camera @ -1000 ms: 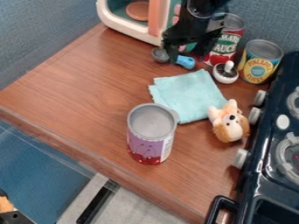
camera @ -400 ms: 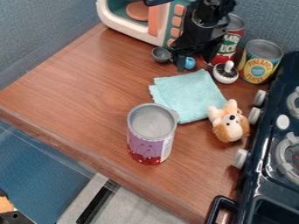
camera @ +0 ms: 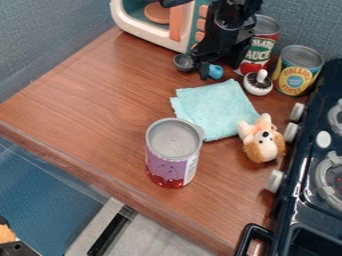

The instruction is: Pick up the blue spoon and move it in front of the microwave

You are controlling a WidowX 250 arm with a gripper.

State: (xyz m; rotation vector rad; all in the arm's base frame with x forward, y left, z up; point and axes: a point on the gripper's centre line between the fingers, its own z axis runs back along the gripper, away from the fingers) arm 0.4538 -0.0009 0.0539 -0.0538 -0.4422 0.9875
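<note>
Black angular hand [camera: 217, 63] at round-bowled spoon [camera: 183, 62], folded cloth [camera: 216, 109], fuzzy plush dog [camera: 262, 140]

Blue spoon [camera: 216, 72], grey bowl, lying near upright white microwave [camera: 152, 38].

From above the wooden counter [camera: 100, 100], the camera view looks down at a steep slant, fairly close, facing the toy microwave [camera: 143, 34] at 12 o'clock; the toy stove [camera: 300, 215] runs out of frame from 3 to 5 o'clock.
</note>
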